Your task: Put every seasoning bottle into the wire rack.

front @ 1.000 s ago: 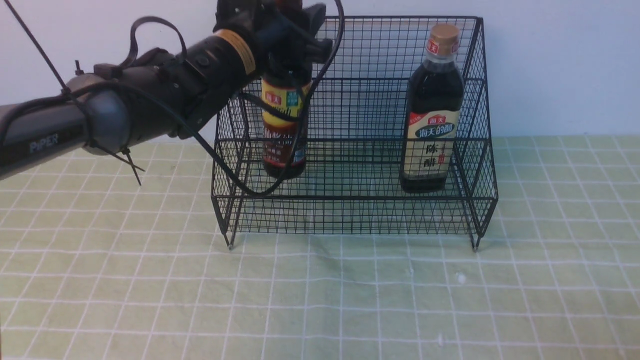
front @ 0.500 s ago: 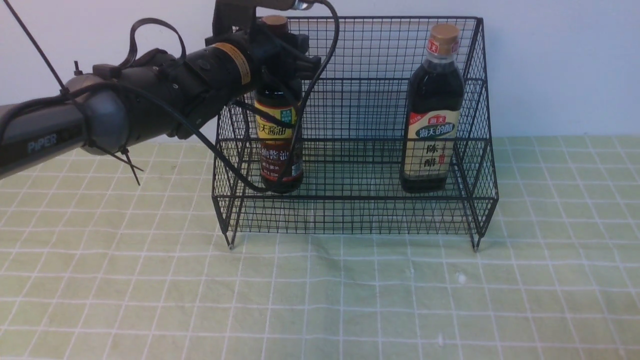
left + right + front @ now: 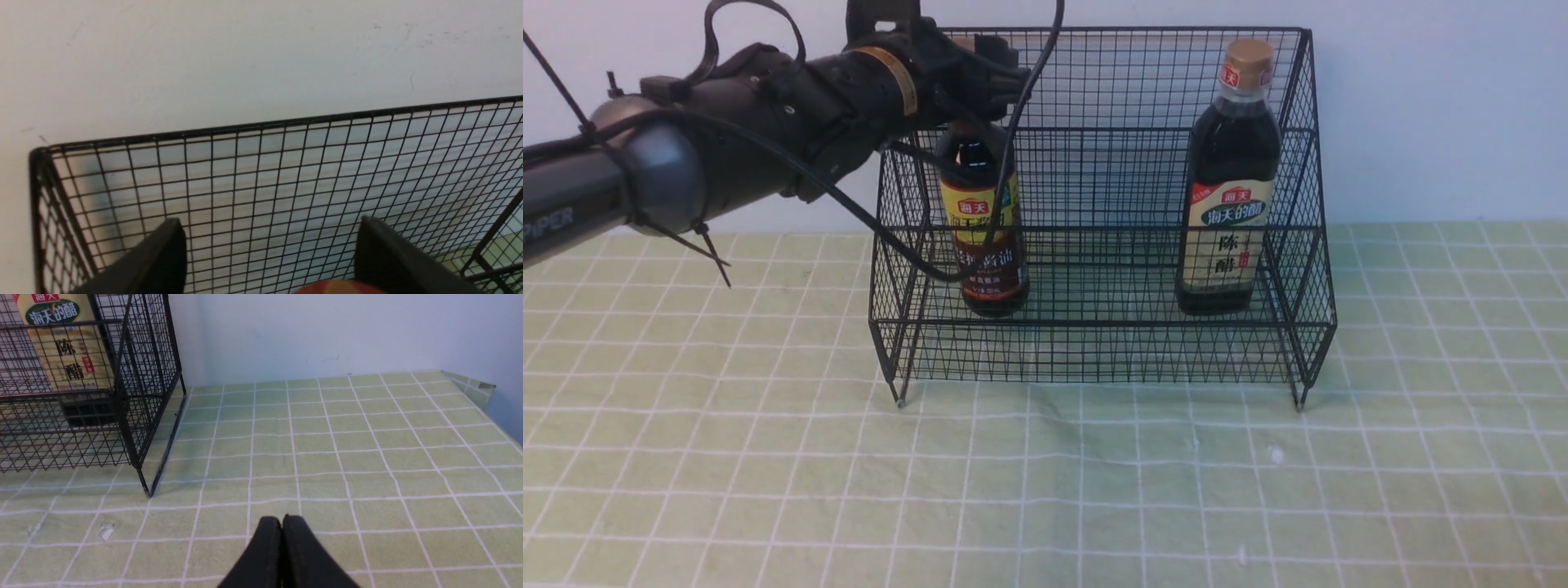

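Observation:
The wire rack [image 3: 1094, 351] stands at the back of the table. The slim seasoning bottle [image 3: 984, 237] with the yellow-brown label stands upright on its lower tier at the left. The broader bottle [image 3: 1229, 188] with tan cap and cream label stands on the same tier at the right. My left gripper [image 3: 980, 69] hovers at the slim bottle's top, which it hides. In the left wrist view the left gripper [image 3: 269, 245] is wide open, with the bottle's cap [image 3: 339, 287] low between the fingers and the rack's back mesh [image 3: 286, 163] behind. My right gripper [image 3: 282, 520] is shut and empty over the cloth.
A green checked cloth [image 3: 1045, 490] covers the table. A white wall runs close behind the rack. In the right wrist view the rack's right side [image 3: 135, 396] and the broader bottle [image 3: 61, 355] show, and the table's far right corner [image 3: 470, 381] is in sight.
The slim bottle came down onto the lower tier and now stands free. My left gripper let go of it and moved slightly down and to the left.

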Robot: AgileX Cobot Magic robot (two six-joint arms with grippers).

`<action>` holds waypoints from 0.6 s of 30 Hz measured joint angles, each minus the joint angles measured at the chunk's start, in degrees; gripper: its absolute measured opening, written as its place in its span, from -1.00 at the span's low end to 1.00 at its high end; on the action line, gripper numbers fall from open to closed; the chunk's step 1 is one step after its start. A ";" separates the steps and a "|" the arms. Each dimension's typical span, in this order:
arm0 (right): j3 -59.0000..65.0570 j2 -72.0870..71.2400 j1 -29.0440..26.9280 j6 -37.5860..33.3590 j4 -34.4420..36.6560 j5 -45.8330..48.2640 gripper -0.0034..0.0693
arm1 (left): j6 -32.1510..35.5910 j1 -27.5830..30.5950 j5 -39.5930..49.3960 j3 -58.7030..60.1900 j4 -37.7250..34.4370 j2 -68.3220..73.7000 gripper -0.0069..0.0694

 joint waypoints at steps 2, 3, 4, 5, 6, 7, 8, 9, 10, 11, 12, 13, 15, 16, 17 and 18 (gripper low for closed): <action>0.00 0.00 0.00 0.00 0.00 0.00 -0.95 | 0.00 -0.19 0.80 0.00 1.33 -0.91 0.49; 0.00 0.00 0.00 0.00 0.00 0.00 -0.95 | -0.04 -0.30 1.68 0.00 3.13 -2.07 0.49; 0.00 0.00 0.00 0.00 0.00 0.00 -0.95 | -0.06 -0.54 2.15 0.00 4.35 -2.99 0.49; 0.00 0.00 0.00 0.00 0.00 0.00 -0.95 | -0.12 -0.77 2.73 0.00 5.56 -3.95 0.49; 0.00 0.00 0.00 0.00 0.00 0.00 -0.95 | -0.18 -0.92 3.38 0.00 6.70 -4.89 0.49; 0.00 0.00 0.00 0.00 0.00 0.00 -0.95 | -0.18 -1.14 3.83 0.00 7.84 -5.78 0.49; 0.00 0.00 0.00 0.00 0.00 0.00 -0.95 | -0.21 -1.33 4.24 0.00 9.16 -6.80 0.49; 0.00 0.00 0.00 0.00 0.00 0.00 -0.95 | -0.21 -1.33 4.24 0.00 9.16 -6.80 0.49; 0.00 0.00 0.00 0.00 0.00 0.00 -0.95 | -0.21 -1.73 5.74 0.00 10.50 -8.45 0.49; 0.00 0.00 0.00 0.00 0.00 0.00 -0.95 | -0.21 -1.73 5.91 0.00 10.50 -8.45 0.49; 0.00 0.00 0.00 0.00 0.00 0.00 -0.95 | -0.21 -2.07 7.24 0.00 10.84 -9.72 0.48; 0.00 0.00 0.00 0.00 0.00 0.00 -0.95 | -0.21 -2.55 9.43 0.00 10.93 -10.86 0.43; 0.00 0.00 0.00 0.00 0.00 0.00 -0.95 | -0.21 -3.66 12.75 0.00 11.05 -12.82 0.31; 0.00 0.00 0.00 0.00 0.00 0.00 -0.95 | 0.17 -4.64 15.83 0.00 11.09 -14.32 0.15; 0.00 0.00 0.00 0.00 0.00 0.00 -0.95 | 0.64 -5.41 18.18 0.00 11.09 -15.38 0.04; 0.00 0.00 0.00 0.00 0.00 0.00 -0.95 | 0.79 -5.83 19.44 0.00 11.09 -15.92 0.01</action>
